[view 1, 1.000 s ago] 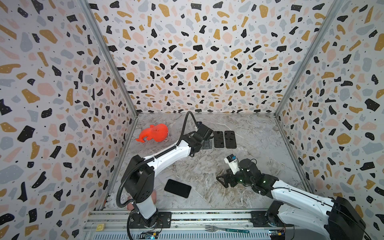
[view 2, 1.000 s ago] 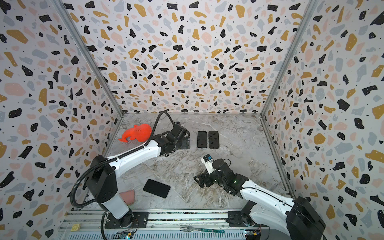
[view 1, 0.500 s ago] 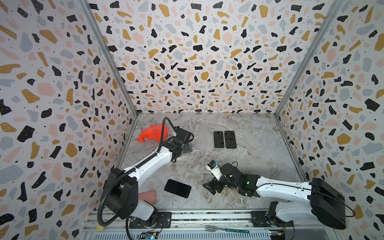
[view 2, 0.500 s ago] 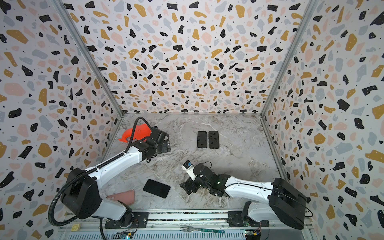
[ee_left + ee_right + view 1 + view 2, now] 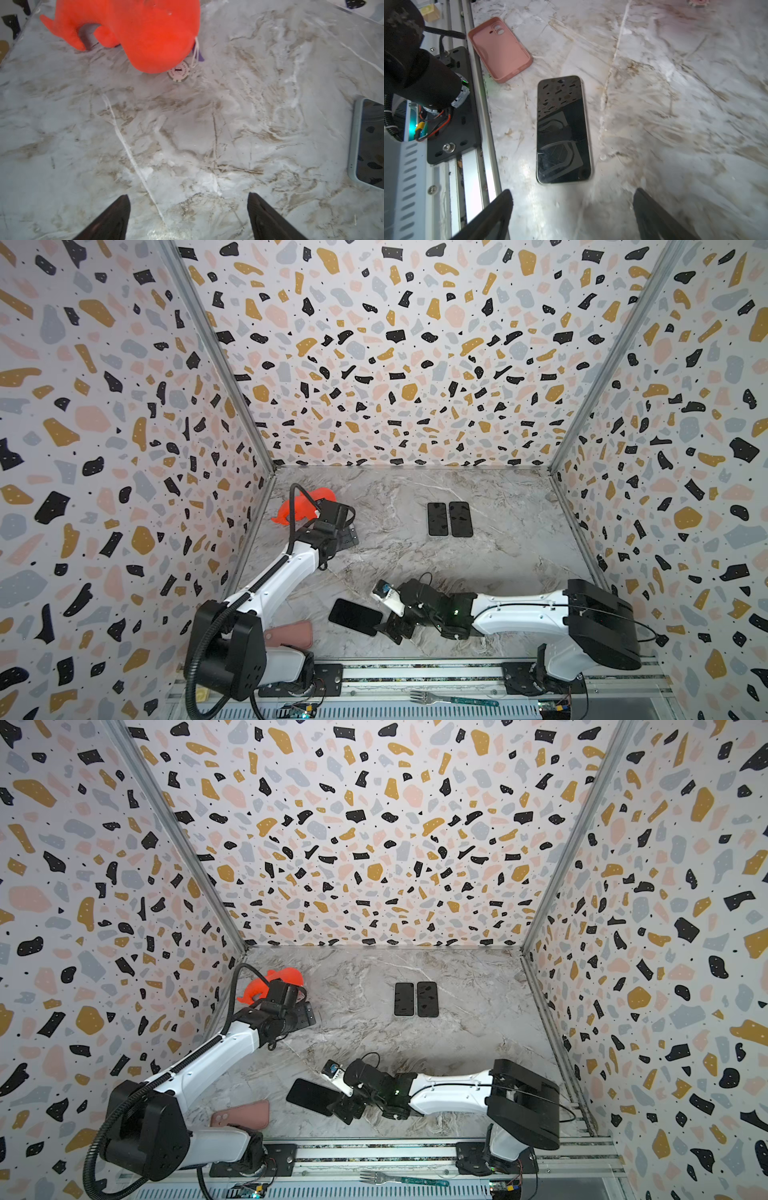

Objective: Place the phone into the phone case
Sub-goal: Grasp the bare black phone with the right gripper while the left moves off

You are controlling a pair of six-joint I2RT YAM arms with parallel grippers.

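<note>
Pink silicone case (image 5: 500, 48): lying hollow side up at the lower left in both top views, close by the left arm's base, sitting empty and ready to receive.
Phone (image 5: 562, 128): lying flat, screen up, low and left of centre in both top views, near the case but not touching it; not yet being lifted.
Right gripper (image 5: 572, 192): hovering low just beside the phone's near end, jaws spread wide and holding nothing; probably lining up to close across the narrow width.
Left gripper (image 5: 188, 195): hanging over bare surface at the middle left in both top views, jaws gaping, gripping nothing; apparently leaving the front clear for the other arm.
Orange plush toy (image 5: 135, 31): sitting just beyond the left gripper by the left wall, playing no part.
Two dark phones (image 5: 450, 519): lying side by side at the upper centre of the floor, well apart from the action.
Marble-look tabletop (image 5: 415, 564): showing grey-white veining with brown streaks; hard and flat, so likely making a thin phone awkward to pick up.
Terrazzo walls (image 5: 395, 364): closing in on three sides, speckled black, ochre, pink and grey.
Fork (image 5: 453, 699): resting on the front rail, off the floor.
</note>
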